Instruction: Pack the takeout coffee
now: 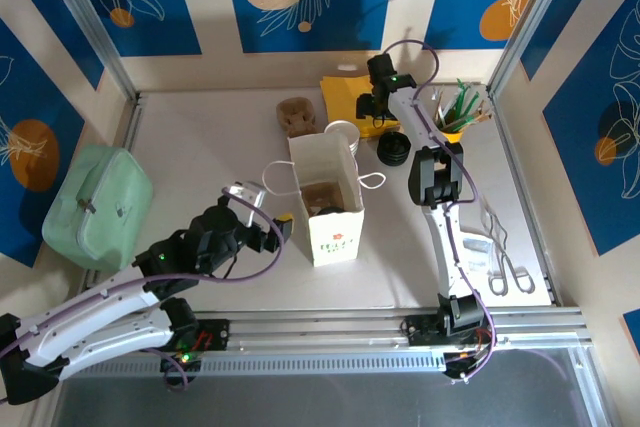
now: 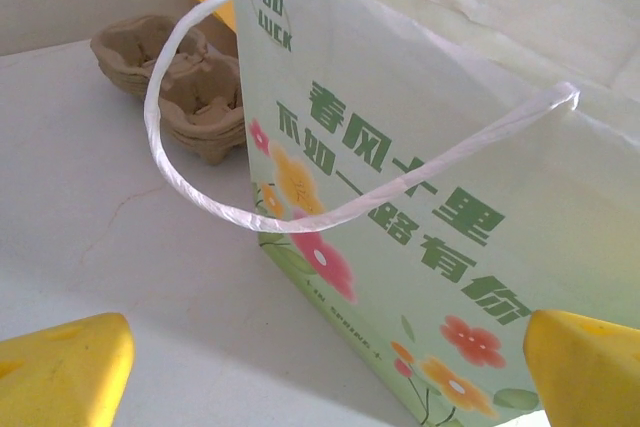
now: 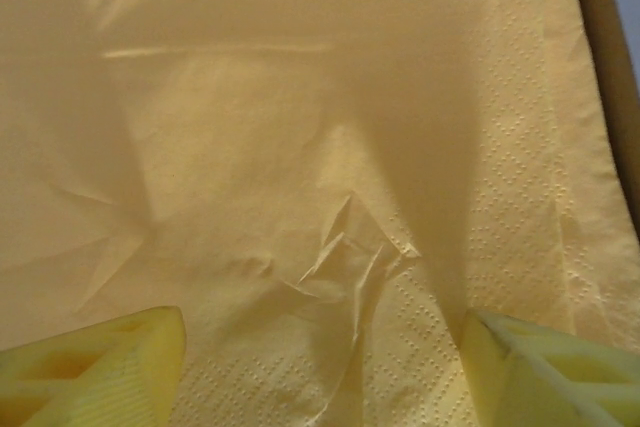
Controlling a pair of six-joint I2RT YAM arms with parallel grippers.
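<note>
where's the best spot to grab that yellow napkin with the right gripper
Best bet: pinch the raised crease near the middle of the yellow napkin, coming straight down. The sheet lies flat, so its edges offer little to get under; the crease stands up between the right gripper's open fingers.

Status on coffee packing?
Left gripper open beside paper bag. Right gripper open over yellow napkins. Bag upright, top open. Pulp carriers beyond it.
</note>
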